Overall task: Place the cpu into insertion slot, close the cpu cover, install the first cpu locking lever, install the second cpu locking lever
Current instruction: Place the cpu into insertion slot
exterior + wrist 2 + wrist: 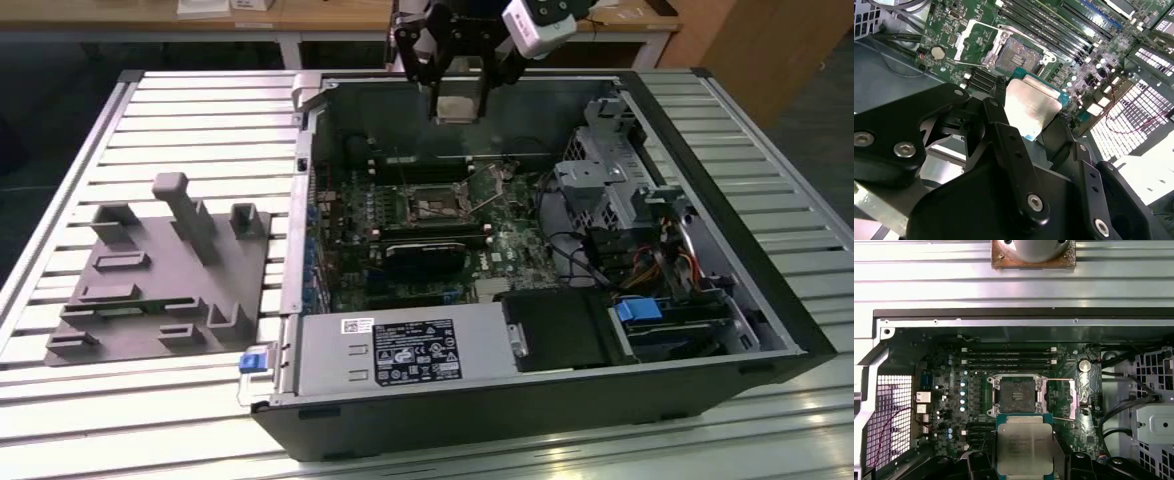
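Note:
My gripper (455, 104) hangs over the open computer case (747, 330), shut on the cpu (455, 108). In both wrist views the cpu (1032, 104) (1024, 447) is a flat silver-grey square with a teal edge, pinched between the black fingers (1004, 145). It is held up in the air, well above the board. The insertion slot (1016, 395) (1016, 52) (434, 207) lies bare on the green circuit board, its dark centre showing. The cpu cover (1081, 390) (971, 45) is swung open beside the slot.
Long black memory slots (1009, 357) run beside the socket. A black block (427, 255), a power supply (400, 350), a drive cage (601, 185) and cables (627, 265) fill the case. A grey fixture with posts (160, 270) sits on the slatted table at the exterior view's left.

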### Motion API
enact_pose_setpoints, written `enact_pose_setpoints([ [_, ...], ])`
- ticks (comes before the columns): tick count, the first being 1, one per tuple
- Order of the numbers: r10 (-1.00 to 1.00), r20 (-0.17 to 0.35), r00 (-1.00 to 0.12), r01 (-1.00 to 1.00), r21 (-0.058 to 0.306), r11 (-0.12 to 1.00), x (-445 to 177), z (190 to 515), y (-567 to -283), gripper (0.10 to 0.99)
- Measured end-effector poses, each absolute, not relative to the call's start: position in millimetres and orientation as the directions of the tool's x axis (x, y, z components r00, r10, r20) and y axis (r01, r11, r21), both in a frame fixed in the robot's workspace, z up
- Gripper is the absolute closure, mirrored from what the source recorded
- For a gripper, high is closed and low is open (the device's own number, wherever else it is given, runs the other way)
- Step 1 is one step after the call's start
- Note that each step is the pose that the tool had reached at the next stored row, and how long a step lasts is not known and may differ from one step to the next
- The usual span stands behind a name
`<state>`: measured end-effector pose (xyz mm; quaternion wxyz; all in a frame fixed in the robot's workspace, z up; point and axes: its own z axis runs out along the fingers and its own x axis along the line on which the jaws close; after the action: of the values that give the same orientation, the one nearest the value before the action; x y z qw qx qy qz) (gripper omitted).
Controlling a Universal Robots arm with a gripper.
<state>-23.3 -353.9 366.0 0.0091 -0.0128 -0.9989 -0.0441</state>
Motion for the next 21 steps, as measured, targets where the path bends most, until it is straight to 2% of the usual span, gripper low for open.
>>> enact_pose_setpoints([
  [21,0.025,0.008,-1.000,0.026,0.080,0.996,-23,328,-354,0.545],
])
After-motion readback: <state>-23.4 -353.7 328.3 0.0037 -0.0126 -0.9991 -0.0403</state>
